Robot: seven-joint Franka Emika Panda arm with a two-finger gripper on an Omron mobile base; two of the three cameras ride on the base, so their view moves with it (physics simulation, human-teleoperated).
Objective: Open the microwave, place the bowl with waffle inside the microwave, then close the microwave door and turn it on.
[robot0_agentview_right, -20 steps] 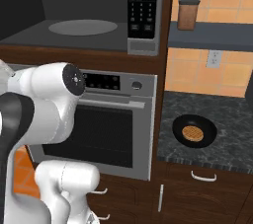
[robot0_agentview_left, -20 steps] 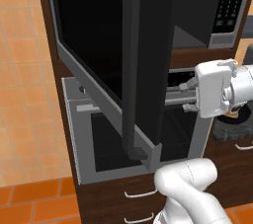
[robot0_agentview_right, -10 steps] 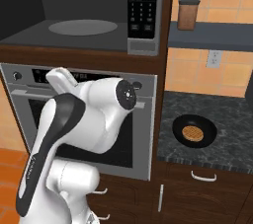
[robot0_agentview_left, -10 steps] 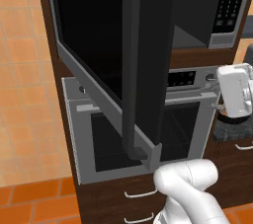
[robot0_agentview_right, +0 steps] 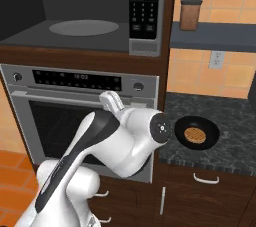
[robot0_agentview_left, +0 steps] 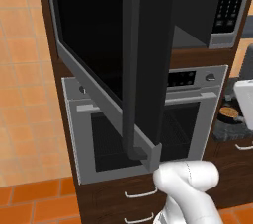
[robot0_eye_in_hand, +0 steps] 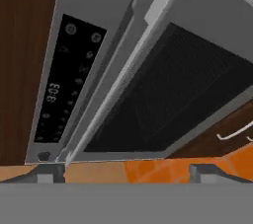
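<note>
The microwave [robot0_agentview_right: 90, 36] stands open, its cavity and round turntable showing beside the black keypad [robot0_agentview_right: 145, 1]. Its door [robot0_agentview_left: 94, 40] is swung far out, the dark vertical handle [robot0_agentview_left: 130, 80] on its leading edge. On the counter to the right sits the black bowl [robot0_agentview_right: 212, 132] holding the golden waffle [robot0_agentview_right: 195, 134]; both also appear at the right edge as the bowl [robot0_agentview_left: 228, 113]. My gripper [robot0_eye_in_hand: 128, 172] is open and holds nothing, its fingertips [robot0_eye_in_hand: 49, 171] wide apart. It faces the oven's control panel, left of the bowl and well apart from it.
The silver oven [robot0_agentview_right: 55, 116] with round knob [robot0_agentview_right: 138, 86] and bar handle sits under the microwave, my arm [robot0_agentview_right: 125, 141] folded in front of it. A brown canister [robot0_agentview_right: 190, 14] stands on a shelf above the dark granite counter [robot0_agentview_right: 235, 121]. Drawers [robot0_agentview_right: 205, 178] lie below.
My arm has swung from the left side down and to the right, in front of the oven, toward the counter. The microwave door stays open; the bowl has not moved.
</note>
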